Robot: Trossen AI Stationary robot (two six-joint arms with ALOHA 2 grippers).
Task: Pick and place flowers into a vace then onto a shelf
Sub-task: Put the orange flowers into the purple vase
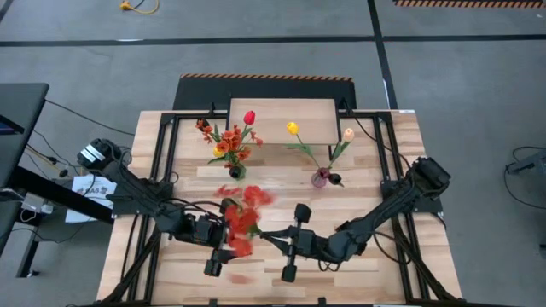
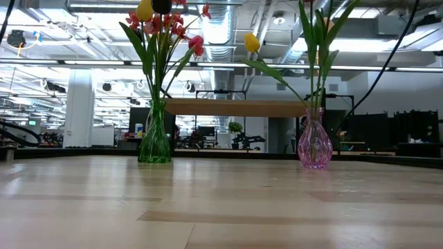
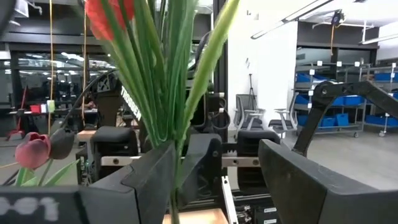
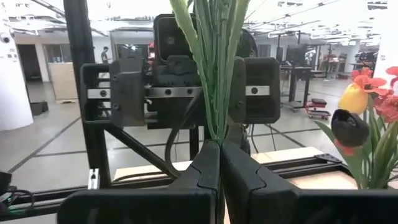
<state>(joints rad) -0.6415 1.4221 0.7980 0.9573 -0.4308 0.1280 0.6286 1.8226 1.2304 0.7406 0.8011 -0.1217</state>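
Looking straight down, a light wood slatted table (image 1: 375,256) was seen with two dark arms meeting near its front middle. A bunch of red flowers (image 1: 243,217) on long green stems was held up between them, at about 6 o'clock from the table's centre. The right gripper (image 1: 288,247) was pressed together on the green stems (image 4: 217,74), which rose from between its closed fingers (image 4: 202,174) in the right wrist view. The left gripper (image 1: 213,247) sat just beside the bunch at its 9 o'clock, its fingers (image 3: 155,180) standing apart with the same stems (image 3: 168,81) passing between them; whether they touched the stems could not be told.

Farther back, at 12 o'clock, the shelf (image 1: 283,121) was seen, a low riser with a plank top. Just in front of it, at about 11 o'clock from the centre, a green glass vase (image 2: 155,138) stood upright with red, yellow and orange flowers (image 1: 229,141). At about 1 o'clock, well apart from it, a pink glass vase (image 2: 314,144) stood upright with a yellow tulip (image 1: 293,129) and a cream tulip (image 1: 348,135). Both vases rested on the table, not on the shelf.
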